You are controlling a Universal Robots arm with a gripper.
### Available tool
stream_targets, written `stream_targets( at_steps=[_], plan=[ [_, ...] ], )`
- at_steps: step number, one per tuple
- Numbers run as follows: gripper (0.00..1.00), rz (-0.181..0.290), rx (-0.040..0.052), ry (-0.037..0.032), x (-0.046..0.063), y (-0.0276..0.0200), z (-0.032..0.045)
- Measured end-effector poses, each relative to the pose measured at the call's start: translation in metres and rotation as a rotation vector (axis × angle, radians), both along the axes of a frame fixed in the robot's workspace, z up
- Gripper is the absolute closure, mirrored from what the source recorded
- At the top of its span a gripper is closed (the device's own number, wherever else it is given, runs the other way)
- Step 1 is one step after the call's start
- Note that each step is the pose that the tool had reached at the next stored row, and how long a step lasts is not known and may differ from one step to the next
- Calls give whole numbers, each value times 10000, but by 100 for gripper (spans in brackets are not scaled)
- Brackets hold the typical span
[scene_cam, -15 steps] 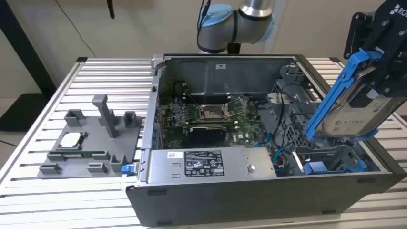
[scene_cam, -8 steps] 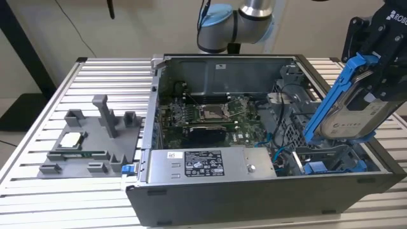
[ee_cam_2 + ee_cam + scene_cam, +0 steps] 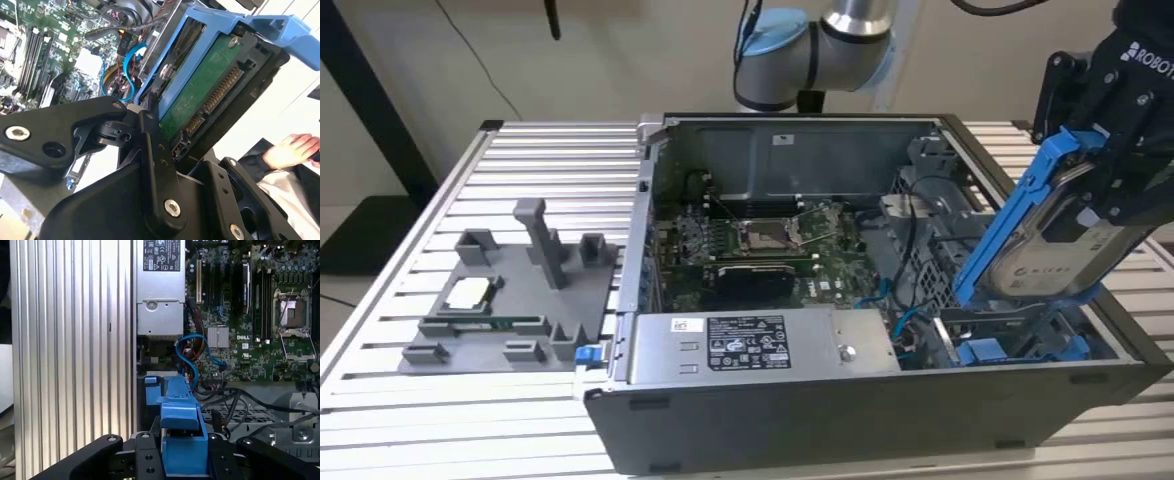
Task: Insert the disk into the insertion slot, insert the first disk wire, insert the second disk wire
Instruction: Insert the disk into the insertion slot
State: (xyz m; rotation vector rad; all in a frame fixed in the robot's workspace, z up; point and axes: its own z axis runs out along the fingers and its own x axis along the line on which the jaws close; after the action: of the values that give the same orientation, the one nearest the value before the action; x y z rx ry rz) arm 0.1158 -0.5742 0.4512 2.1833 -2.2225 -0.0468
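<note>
In the exterior view: clenched on the flat silver-grey hard drive in its bright blue plastic carrier, the disk, by the black gripper. Held steeply tilted, low end toward six o'clock, just above the rectangular grey drive bay with blue clips, the insertion slot, at the four o'clock corner of the open grey metal computer case. Likely angled for leading the low edge into the bay; not yet seated. Posed over the case wall from one o'clock.

In the second wrist view: gripping the disk across its thickness, black fingers tight against the carrier, green circuit-board face showing. A person's hand well apart.

In the first wrist view: sighted along the disk, roughly in line with the insertion slot, beside the grey power-supply box.
</note>
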Motion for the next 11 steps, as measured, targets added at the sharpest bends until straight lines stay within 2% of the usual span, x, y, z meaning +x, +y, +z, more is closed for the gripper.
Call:
stream_targets(
  at_steps=[11],
  plan=[
    [67, 42, -1, 0, 21, -12, -138]
  ],
)
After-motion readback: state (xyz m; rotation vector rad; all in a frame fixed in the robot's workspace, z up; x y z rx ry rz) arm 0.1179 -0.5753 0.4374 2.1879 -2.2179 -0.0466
